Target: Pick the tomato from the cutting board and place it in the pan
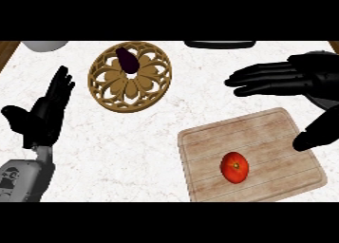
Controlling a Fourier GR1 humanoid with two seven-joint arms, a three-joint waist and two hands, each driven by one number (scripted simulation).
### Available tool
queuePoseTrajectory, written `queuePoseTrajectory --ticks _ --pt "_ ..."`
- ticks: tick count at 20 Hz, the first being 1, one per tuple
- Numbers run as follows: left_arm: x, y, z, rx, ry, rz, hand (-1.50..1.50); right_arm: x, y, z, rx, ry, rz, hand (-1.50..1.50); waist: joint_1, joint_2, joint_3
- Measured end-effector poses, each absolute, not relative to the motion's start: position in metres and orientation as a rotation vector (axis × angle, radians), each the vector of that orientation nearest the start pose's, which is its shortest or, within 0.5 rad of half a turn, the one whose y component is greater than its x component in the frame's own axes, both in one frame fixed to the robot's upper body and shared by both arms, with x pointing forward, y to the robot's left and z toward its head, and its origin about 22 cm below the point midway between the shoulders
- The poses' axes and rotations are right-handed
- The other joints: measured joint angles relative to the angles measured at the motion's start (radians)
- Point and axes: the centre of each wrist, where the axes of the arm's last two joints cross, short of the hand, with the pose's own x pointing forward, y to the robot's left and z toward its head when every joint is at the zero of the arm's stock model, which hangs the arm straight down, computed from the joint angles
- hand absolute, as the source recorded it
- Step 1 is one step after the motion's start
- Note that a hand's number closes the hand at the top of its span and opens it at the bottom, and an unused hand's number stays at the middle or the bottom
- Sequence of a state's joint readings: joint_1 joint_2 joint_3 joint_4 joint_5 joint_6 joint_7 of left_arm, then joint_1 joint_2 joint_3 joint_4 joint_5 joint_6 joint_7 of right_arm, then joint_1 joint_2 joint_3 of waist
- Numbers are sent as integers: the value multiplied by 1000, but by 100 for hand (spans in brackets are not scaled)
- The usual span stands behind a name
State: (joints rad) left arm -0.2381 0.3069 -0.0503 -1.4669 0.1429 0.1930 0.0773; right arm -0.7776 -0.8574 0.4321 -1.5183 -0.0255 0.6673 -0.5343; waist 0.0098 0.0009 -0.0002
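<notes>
A red tomato [234,167] lies on the wooden cutting board [270,133] at the lower right. My right hand [312,78] hovers open above the board's far right corner, fingers stretched to the left and thumb hanging down over the board's right edge, apart from the tomato. At the left my left hand [45,111] rests open with its fingers up. A dark rim at the top edge may be the pan [220,44], mostly out of view.
A round carved wooden trivet [130,83] lies at the upper middle with a dark purple eggplant [126,59] on it. A grey-white bowl [44,45] peeks in at the top left. The marble counter has wooden strips at both top corners.
</notes>
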Motion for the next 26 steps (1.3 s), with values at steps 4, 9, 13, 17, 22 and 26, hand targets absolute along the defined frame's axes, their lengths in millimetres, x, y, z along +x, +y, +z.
queuePoseTrajectory --ticks 4,9,13,17,22,26 --pt "298 274 57 197 -1616 -50 0 324 -241 229 361 -1809 1829 -150 -7 -2 0" --pt "295 275 50 195 -1612 -48 0 315 -242 215 323 -1735 1861 -150 -9 -1 0" --pt "294 282 51 203 -1616 -45 0 308 -236 206 293 -1707 1868 -150 -8 -1 0" --pt "300 276 57 205 -1622 -48 0 311 -235 198 237 -1668 1891 -150 -7 0 0" --pt "300 274 51 201 -1622 -52 0 319 -227 181 216 -1620 1936 -150 -2 1 0" --pt "299 270 49 198 -1621 -53 0 319 -219 169 226 -1576 1989 -150 -1 1 0"
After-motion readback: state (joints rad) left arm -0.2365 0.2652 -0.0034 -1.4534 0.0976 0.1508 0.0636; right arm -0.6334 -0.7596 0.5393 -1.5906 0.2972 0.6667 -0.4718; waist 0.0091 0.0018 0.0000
